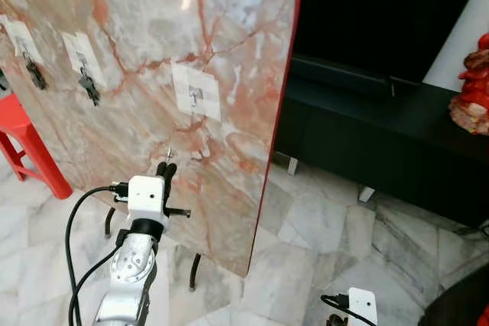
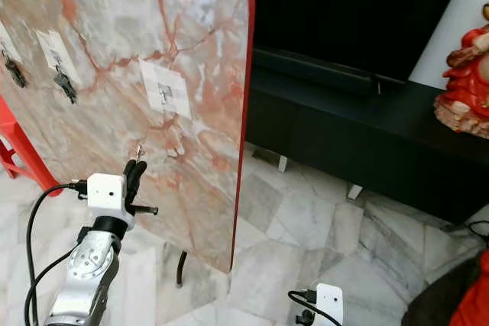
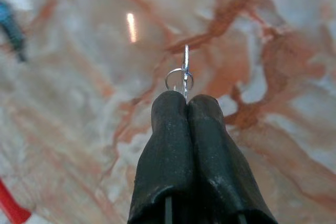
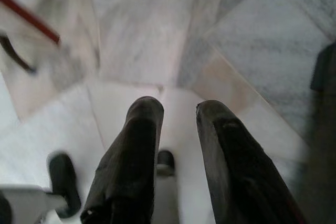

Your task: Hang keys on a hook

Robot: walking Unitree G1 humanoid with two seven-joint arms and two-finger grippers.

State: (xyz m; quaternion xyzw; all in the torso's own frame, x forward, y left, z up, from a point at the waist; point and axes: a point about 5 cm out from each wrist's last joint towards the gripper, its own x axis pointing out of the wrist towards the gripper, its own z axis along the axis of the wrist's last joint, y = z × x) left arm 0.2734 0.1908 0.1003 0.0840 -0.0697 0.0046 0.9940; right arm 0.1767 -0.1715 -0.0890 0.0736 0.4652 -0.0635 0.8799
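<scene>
Right now I have the left end effector (image 1: 166, 169) raised in front of the marble board (image 1: 153, 51), its two black fingers (image 3: 210, 145) pressed together and clamped on the key ring (image 3: 179, 80), which pokes out past the fingertips as a small silver loop with a thin metal piece above it. The ring sits close to the board's face, below the empty hook (image 1: 195, 95) on its white pad, not on it. Further toward the board's left edge I see two more white pads, each with one set of dark keys (image 1: 34, 72) hanging from it. Beside the board's left edge stands a red stool (image 1: 27, 143). Below the board is a pale marble floor (image 1: 321, 234), and past the board's red right edge runs a low black cabinet (image 1: 382, 135) with a red figurine (image 2: 462, 82) on it. My right end effector (image 4: 178, 114) hangs low over the floor, away from the board, with its fingers apart and nothing between them.
</scene>
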